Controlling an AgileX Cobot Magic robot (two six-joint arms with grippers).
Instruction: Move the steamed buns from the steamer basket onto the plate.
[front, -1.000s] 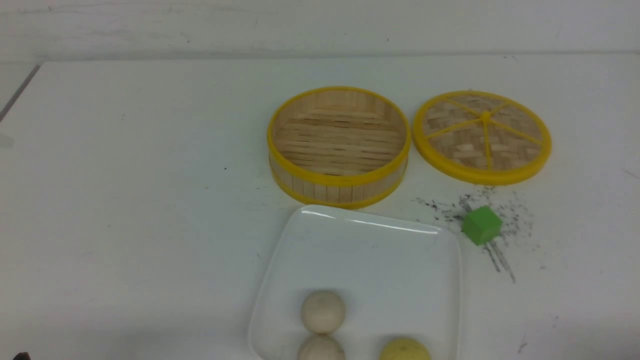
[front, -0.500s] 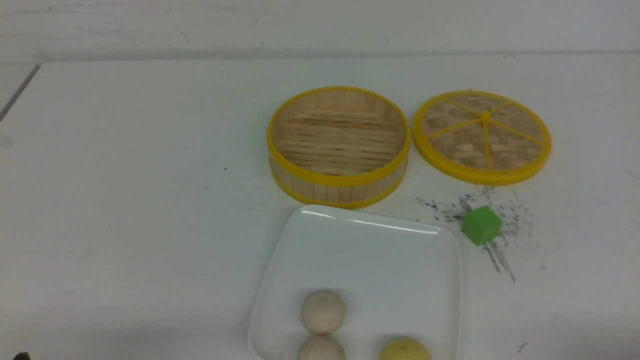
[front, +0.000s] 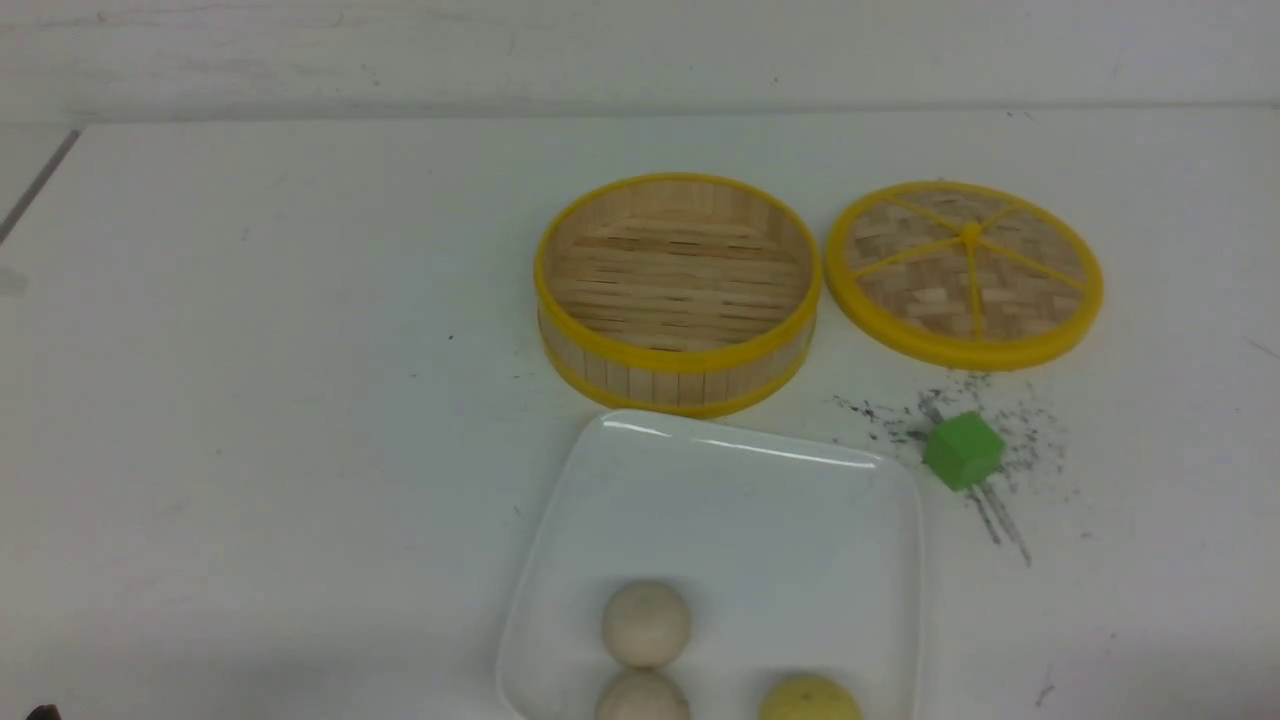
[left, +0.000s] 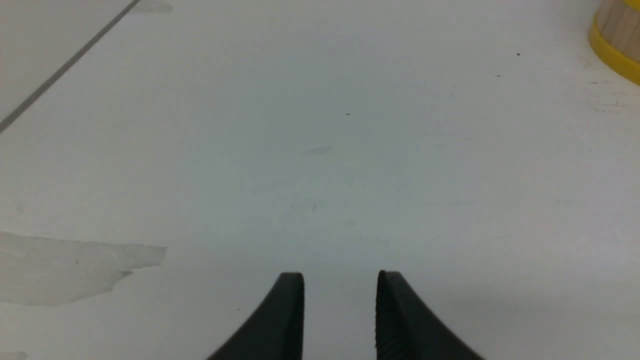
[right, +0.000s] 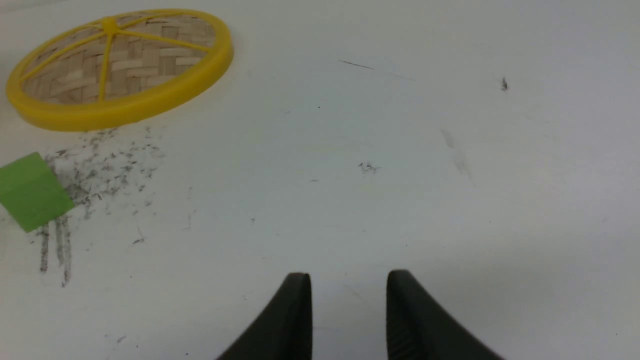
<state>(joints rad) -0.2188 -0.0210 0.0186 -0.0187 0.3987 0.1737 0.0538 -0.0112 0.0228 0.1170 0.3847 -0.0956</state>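
Front view: plate (front: 740, 500) just near-side of steamer basket (front: 678, 290), bearing two off-white steamed buns (front: 646, 623) and a yellow bun (front: 808, 700). Left gripper (left: 340, 280) and right gripper (right: 348, 280) hang narrowly parted, empty, well apart from plate.

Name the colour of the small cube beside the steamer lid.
Green: the cube shows best in the front view, on the table near the lid.

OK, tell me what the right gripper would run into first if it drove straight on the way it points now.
Nothing, as far as the wrist view shows. The right gripper is open and empty, with bare table ahead. The lid and the green cube lie off to one side of that line, though depth is hard to judge.
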